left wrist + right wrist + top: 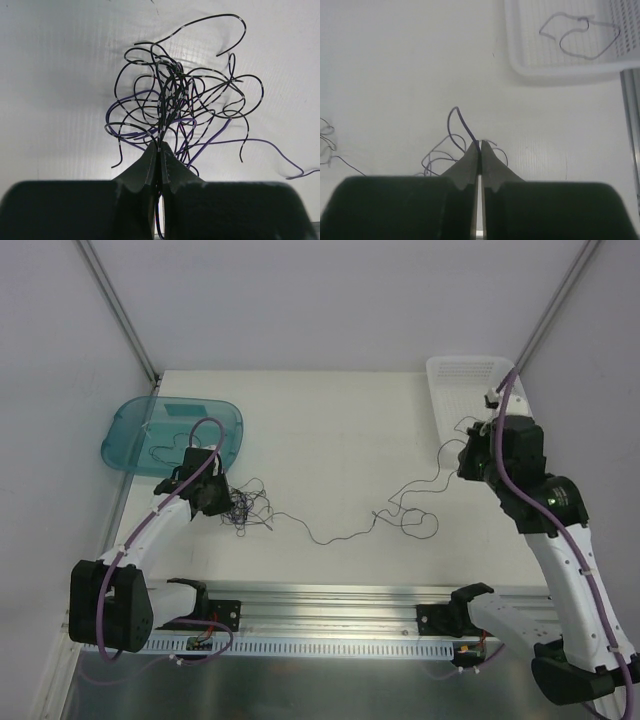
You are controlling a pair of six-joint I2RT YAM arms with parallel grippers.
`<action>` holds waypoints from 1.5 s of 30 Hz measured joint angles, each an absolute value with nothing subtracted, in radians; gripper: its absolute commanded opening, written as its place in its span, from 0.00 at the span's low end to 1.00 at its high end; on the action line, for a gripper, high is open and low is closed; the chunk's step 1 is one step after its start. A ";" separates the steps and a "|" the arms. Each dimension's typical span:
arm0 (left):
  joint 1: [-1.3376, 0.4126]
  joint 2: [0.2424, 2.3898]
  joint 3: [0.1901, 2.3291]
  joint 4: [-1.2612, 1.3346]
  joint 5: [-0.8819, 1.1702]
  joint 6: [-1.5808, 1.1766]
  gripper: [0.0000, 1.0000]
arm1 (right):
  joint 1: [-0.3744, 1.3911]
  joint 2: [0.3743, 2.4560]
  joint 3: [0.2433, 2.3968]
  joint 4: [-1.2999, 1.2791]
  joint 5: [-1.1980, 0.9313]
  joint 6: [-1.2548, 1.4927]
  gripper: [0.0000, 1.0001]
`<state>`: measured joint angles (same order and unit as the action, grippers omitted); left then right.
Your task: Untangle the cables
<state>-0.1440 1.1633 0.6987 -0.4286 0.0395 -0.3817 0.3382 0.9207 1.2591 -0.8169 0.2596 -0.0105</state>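
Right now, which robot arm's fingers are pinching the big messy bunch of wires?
The left arm's fingers pinch the tangled bunch; the right arm's fingers hold only a thin strand.

The right gripper (pixel 480 146) pinches a dark cable (pixel 465 125); a looped cable (pixel 591 58) lies in the white tray (pixel 560 70).

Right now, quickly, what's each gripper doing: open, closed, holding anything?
Left gripper: closed, pinching the tangled cables.
Right gripper: closed on a single cable strand.
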 measured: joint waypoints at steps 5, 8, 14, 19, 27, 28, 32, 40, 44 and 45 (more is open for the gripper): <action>-0.144 1.164 0.699 -0.437 0.033 -0.381 0.00 | 0.336 1.008 1.652 -0.854 0.243 -0.048 0.01; -0.144 1.165 0.699 -0.446 0.025 -0.379 0.00 | 0.336 1.026 1.832 -0.838 0.240 -0.067 0.01; -0.144 1.176 0.699 -0.459 0.014 -0.377 0.00 | 0.336 1.013 1.987 -0.765 0.230 -0.091 0.01; -0.144 1.177 0.699 -0.462 0.030 -0.374 0.00 | 0.336 1.007 1.925 -0.715 0.220 -0.096 0.01; -0.179 1.112 0.690 -0.425 0.176 -0.346 0.07 | 0.328 1.035 1.629 -0.665 0.200 -0.122 0.01; -0.186 1.102 0.688 -0.419 0.193 -0.346 0.09 | 0.323 1.044 1.612 -0.662 0.198 -0.126 0.01; -0.211 1.065 0.682 -0.396 0.265 -0.336 0.20 | 0.273 1.101 1.580 -0.640 0.199 -0.144 0.01; -0.216 1.017 0.669 -0.376 0.316 -0.323 0.65 | 0.090 1.268 1.600 -0.517 0.221 -0.138 0.01; -0.216 1.004 0.664 -0.372 0.317 -0.323 0.79 | 0.007 1.404 1.670 -0.461 0.231 -0.120 0.01; -0.216 0.999 0.663 -0.372 0.316 -0.323 0.82 | -0.012 1.443 1.690 -0.447 0.230 -0.115 0.01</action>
